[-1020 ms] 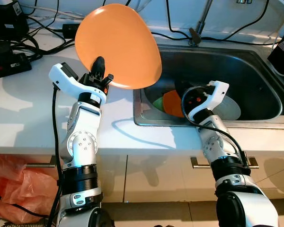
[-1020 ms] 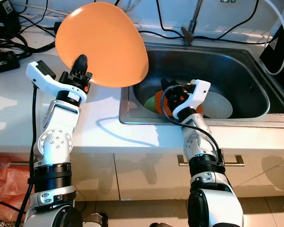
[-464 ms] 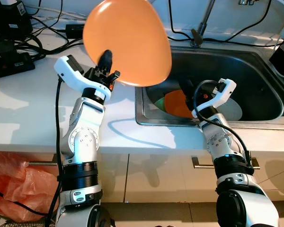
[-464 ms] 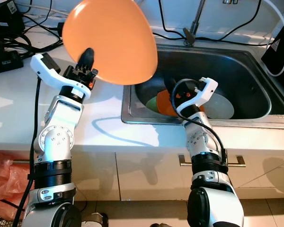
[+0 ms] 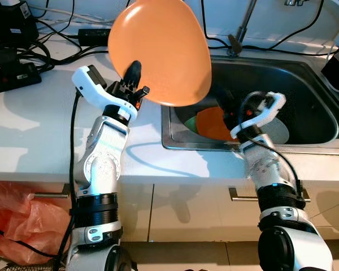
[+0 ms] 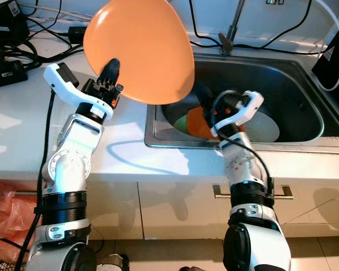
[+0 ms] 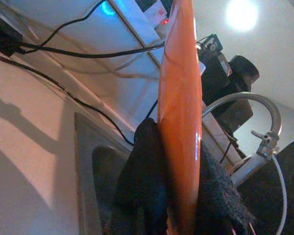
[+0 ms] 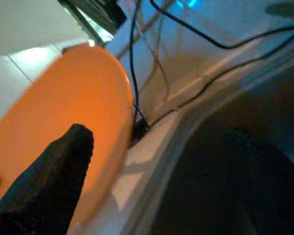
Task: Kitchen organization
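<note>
Taking the sink [image 5: 305, 121] as our mark, we see a tangle of black cables [image 5: 39, 42] on the white counter [image 5: 39, 130] far to its left. Nearer it, our left gripper [image 5: 134, 84] is clamped on the lower rim of a plate [image 5: 161, 48], one black finger lying up the plate's face. The plate is large, round, plain orange and smooth with a slight sheen; we hold it raised and tilted, above the counter's edge and overhanging the sink's left rim. In the left wrist view the plate [image 7: 181, 122] stands edge-on, thin and glossy, pinched between both fingers [image 7: 147, 166]. Inside the sink, at its left end, lie a green dish [image 5: 188, 122] and an orange dish [image 5: 212, 124], overlapping, and near its middle a grey plate [image 5: 279, 131]. Our right gripper [image 5: 231, 110] hangs just over the sink's front left part, above the orange dish; we cannot tell whether its jaws are open or closed. The tap [image 5: 240, 28] rises behind the sink
</note>
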Robot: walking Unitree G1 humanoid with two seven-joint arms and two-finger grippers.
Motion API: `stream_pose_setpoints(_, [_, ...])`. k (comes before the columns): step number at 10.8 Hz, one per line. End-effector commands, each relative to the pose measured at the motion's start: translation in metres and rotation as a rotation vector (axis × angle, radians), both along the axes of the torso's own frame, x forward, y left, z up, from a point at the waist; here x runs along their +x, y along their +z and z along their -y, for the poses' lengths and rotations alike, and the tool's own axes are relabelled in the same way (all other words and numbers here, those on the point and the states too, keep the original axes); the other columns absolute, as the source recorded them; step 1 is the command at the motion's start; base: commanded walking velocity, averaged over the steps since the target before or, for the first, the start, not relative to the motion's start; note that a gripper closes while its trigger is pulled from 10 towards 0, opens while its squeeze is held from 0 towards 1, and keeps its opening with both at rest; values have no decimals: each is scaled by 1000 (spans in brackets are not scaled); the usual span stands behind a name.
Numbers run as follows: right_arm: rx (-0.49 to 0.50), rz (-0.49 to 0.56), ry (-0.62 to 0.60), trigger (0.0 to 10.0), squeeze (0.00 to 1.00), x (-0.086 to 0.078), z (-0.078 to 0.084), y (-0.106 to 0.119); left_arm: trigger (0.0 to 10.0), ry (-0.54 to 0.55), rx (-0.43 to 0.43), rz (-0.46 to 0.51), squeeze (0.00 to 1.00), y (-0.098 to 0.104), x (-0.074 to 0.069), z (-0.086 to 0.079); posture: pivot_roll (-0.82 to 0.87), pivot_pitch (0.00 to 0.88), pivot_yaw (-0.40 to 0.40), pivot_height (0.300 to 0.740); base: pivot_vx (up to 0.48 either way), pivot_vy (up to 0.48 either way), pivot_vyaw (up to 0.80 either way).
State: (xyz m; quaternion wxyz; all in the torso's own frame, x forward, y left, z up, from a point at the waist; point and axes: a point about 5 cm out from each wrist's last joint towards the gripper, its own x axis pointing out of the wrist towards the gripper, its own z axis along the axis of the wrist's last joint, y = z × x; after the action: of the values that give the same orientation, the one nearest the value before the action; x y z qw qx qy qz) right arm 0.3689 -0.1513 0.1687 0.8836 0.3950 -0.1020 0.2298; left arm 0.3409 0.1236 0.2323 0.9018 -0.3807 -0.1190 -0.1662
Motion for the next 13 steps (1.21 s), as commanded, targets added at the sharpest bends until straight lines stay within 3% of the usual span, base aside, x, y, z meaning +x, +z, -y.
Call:
stream_pose_setpoints(1, [26, 23, -2, 10000, 0, -1, 5, 5, 10000, -45, 12, 55, 0, 10, -4, 6, 93, 93, -87, 740, 0, 0, 0])
stream_pose_setpoints(7, [79, 115, 202, 10000, 0, -13, -3, 16, 10000, -171, 98, 107, 0, 11, -14, 4, 96, 97, -97, 740, 0, 0, 0])
stream_pose_setpoints(13, [52, 88, 181, 10000, 0, -13, 2, 11, 10000, -224, 110, 153, 0, 15, -23, -3, 97, 95, -99, 740, 0, 0, 0])
